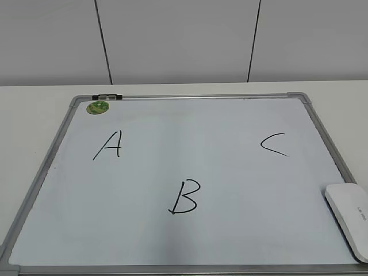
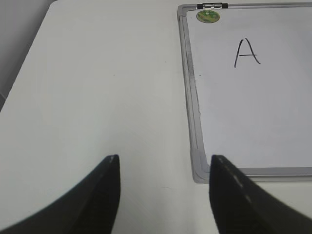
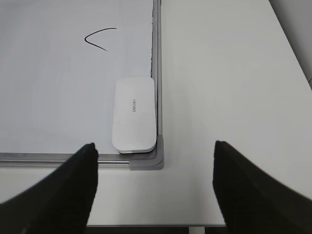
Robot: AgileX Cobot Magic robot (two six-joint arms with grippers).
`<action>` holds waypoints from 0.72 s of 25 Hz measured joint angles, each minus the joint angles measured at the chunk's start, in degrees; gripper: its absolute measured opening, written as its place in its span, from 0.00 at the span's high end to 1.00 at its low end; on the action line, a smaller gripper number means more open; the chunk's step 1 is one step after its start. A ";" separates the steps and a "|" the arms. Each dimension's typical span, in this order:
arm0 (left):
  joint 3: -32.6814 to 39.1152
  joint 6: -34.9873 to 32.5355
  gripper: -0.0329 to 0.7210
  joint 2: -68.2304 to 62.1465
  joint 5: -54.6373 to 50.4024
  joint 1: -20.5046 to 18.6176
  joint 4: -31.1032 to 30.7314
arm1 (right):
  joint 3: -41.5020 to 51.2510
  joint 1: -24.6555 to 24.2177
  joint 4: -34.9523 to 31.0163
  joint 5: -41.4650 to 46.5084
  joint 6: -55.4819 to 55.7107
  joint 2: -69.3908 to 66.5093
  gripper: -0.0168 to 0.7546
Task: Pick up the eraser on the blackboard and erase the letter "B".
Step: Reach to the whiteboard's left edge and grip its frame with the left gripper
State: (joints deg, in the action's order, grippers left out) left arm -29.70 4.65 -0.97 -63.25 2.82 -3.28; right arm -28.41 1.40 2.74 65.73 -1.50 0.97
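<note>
The blackboard [image 1: 172,172] is a white board with a silver frame, lying flat on the table. The black letter "B" [image 1: 185,197] is at its front middle. The white eraser [image 1: 351,217] lies in the board's front right corner, and in the right wrist view [image 3: 133,115] it rests against the frame corner. My right gripper [image 3: 155,165] is open and empty, above the table just in front of that corner. My left gripper [image 2: 163,183] is open and empty, above the table beside the board's front left corner [image 2: 200,170]. Neither gripper shows in the exterior view.
The letter "A" [image 1: 108,145] is at the board's left and the letter "C" [image 1: 273,144] at its right. A round green sticker [image 1: 98,107] and a black clip [image 1: 107,96] sit at the far left corner. The table edge [image 3: 146,225] runs close below the right gripper.
</note>
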 joint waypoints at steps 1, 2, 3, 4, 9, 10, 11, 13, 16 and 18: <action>0.00 0.00 0.38 0.00 0.00 0.00 0.00 | 0.00 0.00 0.00 0.00 0.00 0.00 0.27; 0.00 0.00 0.38 0.00 0.00 0.00 0.00 | 0.00 0.00 0.00 0.00 0.00 0.00 0.27; 0.00 0.00 0.38 0.00 0.00 0.00 0.00 | 0.00 0.00 0.00 0.00 0.00 0.00 0.27; 0.00 0.00 0.38 0.00 0.00 0.00 0.00 | 0.00 0.00 0.00 0.00 0.00 0.00 0.27; 0.00 0.00 0.38 0.00 0.00 0.00 0.00 | 0.00 0.00 0.00 0.00 0.00 0.00 0.27; 0.00 0.00 0.38 0.00 0.00 0.00 0.00 | 0.00 0.00 0.00 0.00 0.00 0.00 0.27; 0.00 0.00 0.38 0.00 0.00 0.00 0.00 | 0.00 0.00 0.00 0.00 0.00 0.00 0.27; 0.00 0.00 0.38 0.00 0.13 0.00 -0.13 | 0.00 0.00 0.00 0.00 0.00 0.00 0.27; -1.27 0.00 0.38 -0.58 1.39 0.00 -0.27 | 0.00 0.00 0.00 0.00 0.00 0.00 0.27; -2.66 0.00 0.38 -2.41 2.03 0.00 -0.27 | 0.00 0.00 0.00 0.00 0.00 0.00 0.27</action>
State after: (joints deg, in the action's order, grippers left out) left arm -32.37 4.65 -3.38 -61.22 2.82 -3.55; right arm -28.41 1.40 2.74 65.73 -1.50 0.97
